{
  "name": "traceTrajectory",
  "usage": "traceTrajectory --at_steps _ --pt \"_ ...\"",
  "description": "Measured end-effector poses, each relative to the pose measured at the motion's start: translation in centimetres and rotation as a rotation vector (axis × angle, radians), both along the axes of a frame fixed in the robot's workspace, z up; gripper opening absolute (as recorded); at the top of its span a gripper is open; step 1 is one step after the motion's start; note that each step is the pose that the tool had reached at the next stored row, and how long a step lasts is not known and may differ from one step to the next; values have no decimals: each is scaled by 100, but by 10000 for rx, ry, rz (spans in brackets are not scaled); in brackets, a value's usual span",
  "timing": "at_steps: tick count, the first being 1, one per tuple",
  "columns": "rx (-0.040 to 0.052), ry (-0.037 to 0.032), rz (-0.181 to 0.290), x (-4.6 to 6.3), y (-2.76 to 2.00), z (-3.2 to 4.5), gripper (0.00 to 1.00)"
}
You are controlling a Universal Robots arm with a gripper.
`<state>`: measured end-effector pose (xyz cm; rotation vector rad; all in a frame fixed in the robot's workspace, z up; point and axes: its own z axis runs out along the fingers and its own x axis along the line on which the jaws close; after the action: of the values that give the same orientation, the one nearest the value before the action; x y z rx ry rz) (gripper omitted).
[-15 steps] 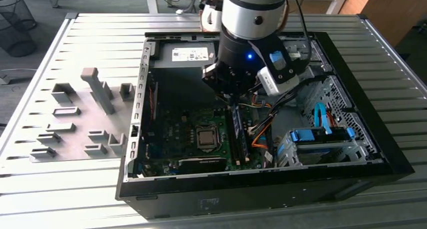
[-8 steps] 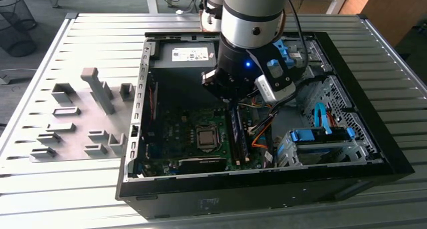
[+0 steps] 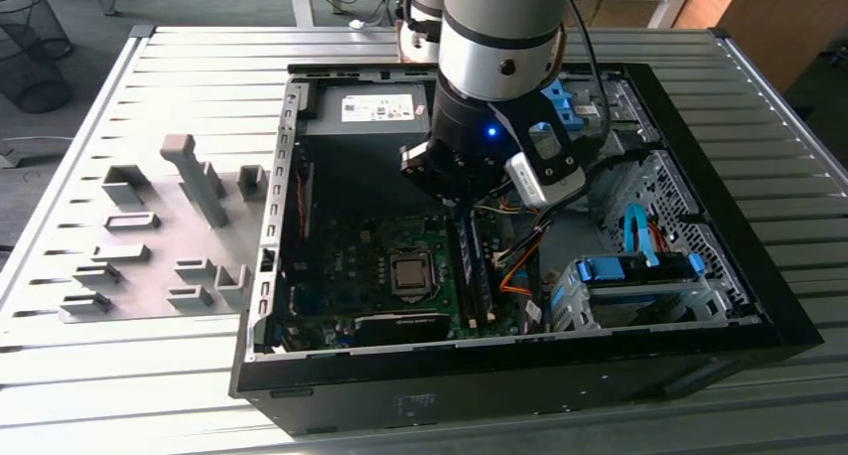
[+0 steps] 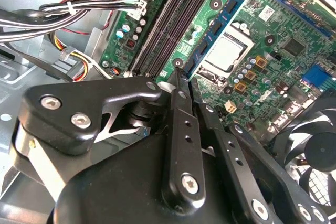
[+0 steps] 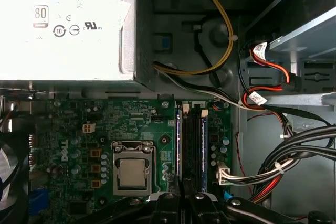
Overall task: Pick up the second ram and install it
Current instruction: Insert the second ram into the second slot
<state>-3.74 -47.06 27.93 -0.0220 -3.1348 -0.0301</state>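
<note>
One arm, one gripper (image 3: 458,192), lowered into the one open computer case (image 3: 742,306) on the slatted table (image 3: 159,376). In both wrist views the gripper (image 4: 181,80) sits right at the end of the memory slots; it is shut.

Two blue boards show, one of them the second ram (image 4: 220,27). It lies along the slot nearest the single processor (image 4: 224,51), with its near end at the gripper's tip. In the first wrist view it is the left thin blue strip (image 5: 179,145) beside the dark slots (image 5: 195,145).

Around it are one power supply (image 5: 63,24), one fan (image 4: 315,156) and bundled cables (image 4: 79,6) close on the slots' far side — the wrist blocks only the far end of the slots in the exterior view. Light-blue drive clips (image 3: 636,268) sit at the exterior view's right and one grey fixture plate (image 3: 159,236) at its left.
</note>
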Motion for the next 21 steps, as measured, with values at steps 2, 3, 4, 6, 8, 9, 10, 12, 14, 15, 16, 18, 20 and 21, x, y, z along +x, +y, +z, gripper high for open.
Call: traceTrajectory --at_steps 2,3,4,6,8,9,10,12,14,15,16,18,20,21 --pt "0 0 0 0 0 -1 14" --pt "1 1 0 0 0 -3 14" --pt "1 8 -1 0 0 -3 14" --pt "0 39 1 3 0 -4 14" --pt "4 66 0 8 0 -12 14" --pt "2 73 -1 9 0 -18 14" --pt "0 79 -2 9 0 -25 14" --pt "0 100 0 10 -12 -73 14" --pt "1 111 0 15 -14 -108 14" --pt "0 117 0 21 -15 -127 14" --pt "-1 122 0 28 -14 -145 14" --pt "1 128 -1 44 -15 -181 14" --pt "1 132 0 56 -15 -217 14" --pt "1 134 -1 56 -14 -235 14"
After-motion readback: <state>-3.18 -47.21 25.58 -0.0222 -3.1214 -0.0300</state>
